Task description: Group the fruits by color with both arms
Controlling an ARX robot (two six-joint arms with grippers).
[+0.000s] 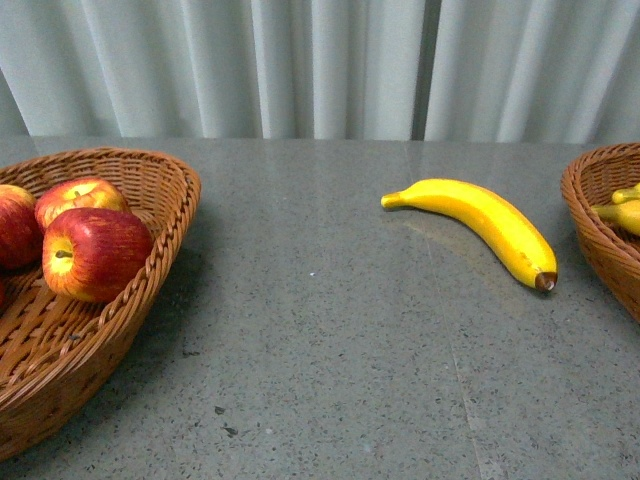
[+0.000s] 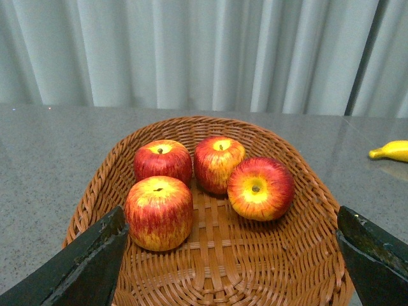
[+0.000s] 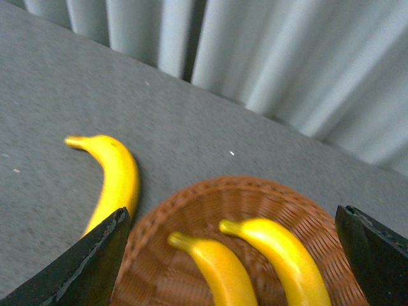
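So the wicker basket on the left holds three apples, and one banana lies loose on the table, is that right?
No, the wicker basket holds four apples, not three; the left wrist view shows all four. One banana does lie loose on the table.

Front faces table (image 1: pixel 330 330); wrists overlook baskets (image 2: pixel 223 261) (image 3: pixel 255 194); all seemingly share banana (image 1: pixel 480 222).
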